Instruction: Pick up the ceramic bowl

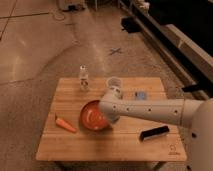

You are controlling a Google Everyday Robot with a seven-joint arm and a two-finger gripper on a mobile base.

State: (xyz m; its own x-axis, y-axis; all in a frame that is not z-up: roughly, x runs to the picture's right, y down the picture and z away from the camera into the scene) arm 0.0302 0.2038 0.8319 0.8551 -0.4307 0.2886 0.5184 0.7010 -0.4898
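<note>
Wide, shallow orange-red glossy ceramic bowl (93,116) sits on the light wooden slatted table (75,147), about mid-table, slightly left of centre. Its right rim and part of the inside are covered by the white robot arm (150,109), which comes in from the right edge of the view. Gripper (110,119) is at the bowl's right rim, pointing down, mostly hidden under the wrist; can't tell whether it is open, closed or gripping the bowl. Bowl looks flat on the table, lift can't be judged. Orange carrot (66,124) lies left of the bowl, near but apart. Small clear bottle (84,78) stands behind the bowl toward the far edge. Translucent white cup (114,84) stands behind the arm, base partly hidden. Small blue object (141,94) right of the cup, too blurry to identify. Black oblong object (154,132) lies front right. Arm's base is cut off at the right edge.
</note>
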